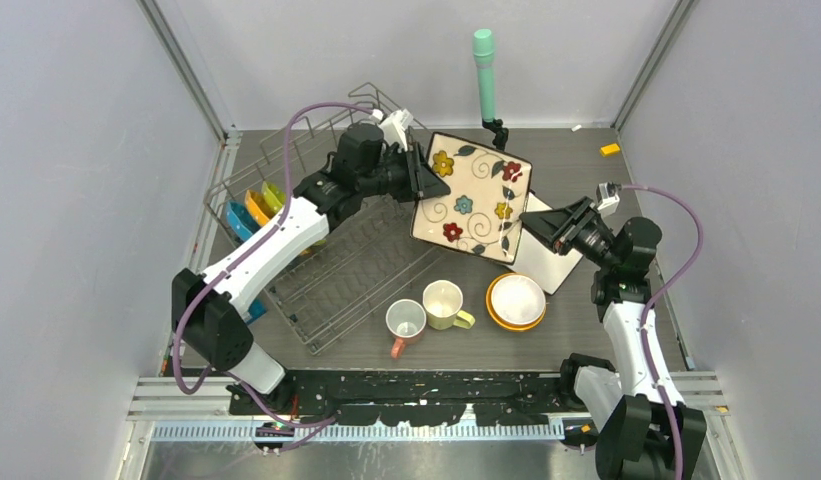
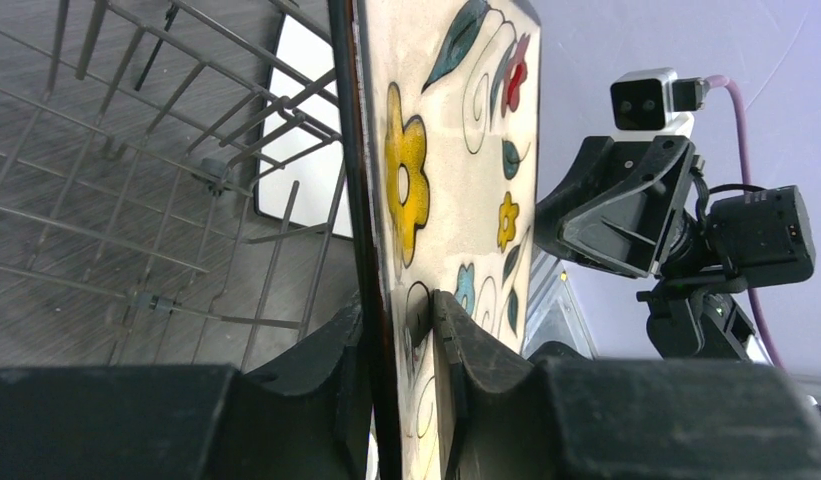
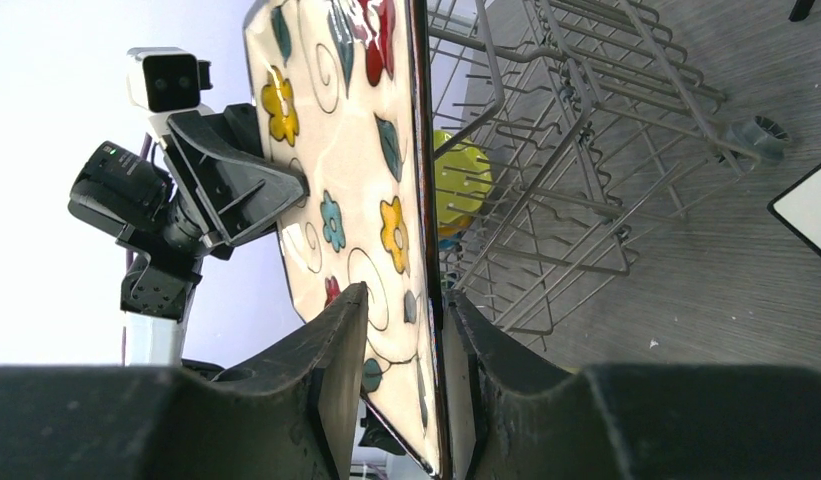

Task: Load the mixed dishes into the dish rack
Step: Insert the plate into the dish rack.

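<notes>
A cream square plate with painted flowers [image 1: 471, 195] hangs tilted in the air beside the wire dish rack [image 1: 356, 270]. My left gripper [image 1: 426, 172] is shut on its left edge, shown in the left wrist view [image 2: 401, 305]. My right gripper [image 1: 534, 222] straddles the middle of its right edge with the jaws open. In the right wrist view [image 3: 406, 295] one finger stands apart from the plate's face [image 3: 336, 180]. Blue [image 1: 236, 220], orange [image 1: 256, 207] and yellow-green [image 1: 274, 195] plates stand in the rack. A white square plate [image 1: 546, 265], pink mug [image 1: 405, 322], pale-yellow mug [image 1: 444, 303] and stacked bowls [image 1: 516, 300] sit on the table.
A green-topped cylinder on a black tripod [image 1: 484, 70] stands at the back, just behind the held plate. A small orange block [image 1: 610, 150] lies at the back right. Grey walls close in left, right and behind.
</notes>
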`<state>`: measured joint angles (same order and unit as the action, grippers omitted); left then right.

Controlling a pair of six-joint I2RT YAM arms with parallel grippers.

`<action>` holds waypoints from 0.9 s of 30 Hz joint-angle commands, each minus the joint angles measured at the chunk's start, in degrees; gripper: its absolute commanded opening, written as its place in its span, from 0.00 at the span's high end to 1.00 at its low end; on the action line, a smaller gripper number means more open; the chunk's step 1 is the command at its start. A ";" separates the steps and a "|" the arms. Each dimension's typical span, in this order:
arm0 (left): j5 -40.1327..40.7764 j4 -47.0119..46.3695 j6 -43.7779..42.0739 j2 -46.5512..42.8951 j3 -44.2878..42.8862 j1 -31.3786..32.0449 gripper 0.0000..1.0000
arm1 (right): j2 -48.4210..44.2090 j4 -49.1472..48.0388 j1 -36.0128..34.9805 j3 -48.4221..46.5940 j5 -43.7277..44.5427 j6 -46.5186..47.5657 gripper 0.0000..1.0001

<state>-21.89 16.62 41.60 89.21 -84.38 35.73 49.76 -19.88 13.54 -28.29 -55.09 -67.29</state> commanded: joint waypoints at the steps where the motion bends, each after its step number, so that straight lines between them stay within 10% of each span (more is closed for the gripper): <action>1: 1.71 -6.04 -0.52 -5.36 -5.32 -0.68 1.00 | 1.13 -7.32 -0.99 -4.09 0.26 -1.77 0.61; 27: 8.86 -1.53 -5.39 -11.16 -6.66 -0.91 1.00 | 0.63 -2.64 -3.78 -3.17 3.14 1.76 0.59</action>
<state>-16.27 22.02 36.29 84.71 -85.34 35.62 51.72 -23.05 10.07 -29.61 -52.69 -67.55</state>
